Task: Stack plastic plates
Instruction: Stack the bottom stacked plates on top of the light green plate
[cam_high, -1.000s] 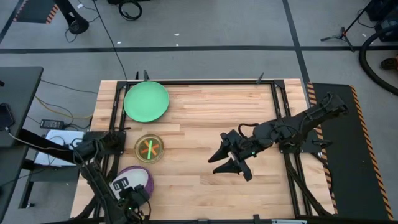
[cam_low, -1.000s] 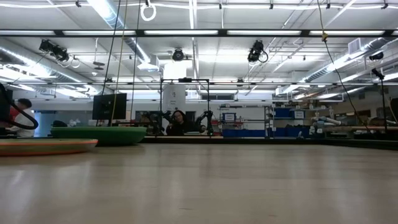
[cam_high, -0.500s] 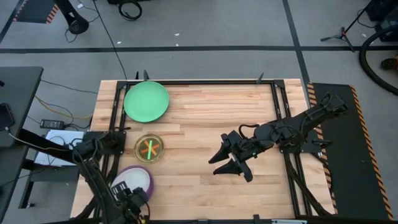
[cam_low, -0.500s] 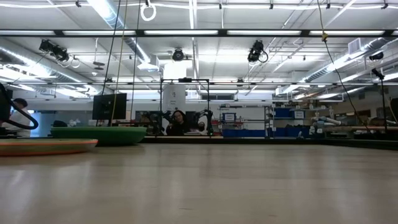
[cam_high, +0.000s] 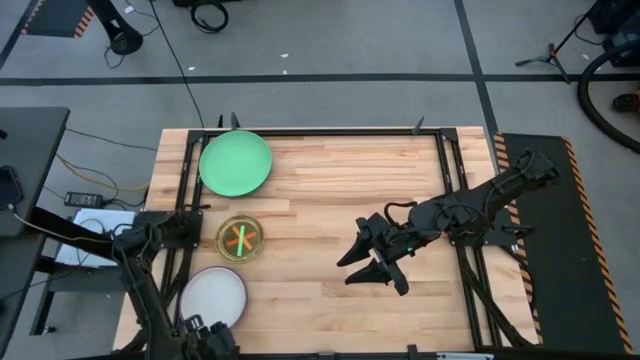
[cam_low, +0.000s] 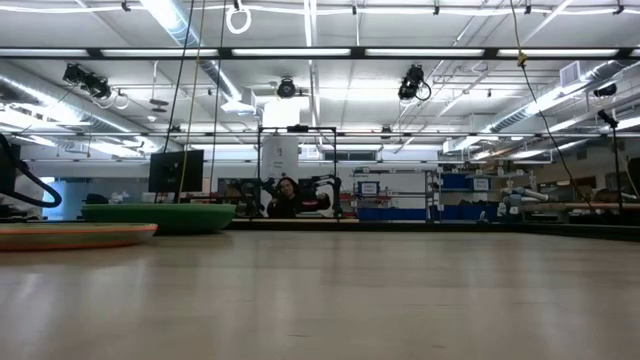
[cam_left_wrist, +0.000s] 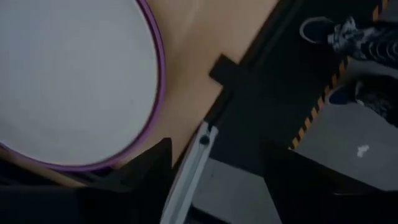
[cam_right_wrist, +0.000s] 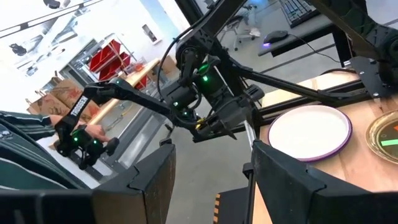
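A white plate (cam_high: 212, 297) lies on a purple plate, whose rim (cam_left_wrist: 157, 81) shows around it, at the table's near left. Farther back stands a small stack of translucent plates (cam_high: 240, 239), and a large green plate (cam_high: 236, 163) lies at the far left. My left gripper (cam_high: 205, 334) hangs open over the table's near edge, just beside the white plate; in the left wrist view nothing shows between its fingers (cam_left_wrist: 149, 177). My right gripper (cam_high: 376, 262) hovers open over the middle of the table, holding nothing.
Black frame rails (cam_high: 186, 200) run along the table's left and right sides. Bare wood lies between the plates and my right gripper. In the low view the green plate (cam_low: 160, 215) and an orange-edged plate (cam_low: 75, 234) sit at the left; a person shows far behind.
My left gripper has let go of the white plate and drawn back toward the table's near edge. The white plate now lies flat and uncovered on the purple plate.
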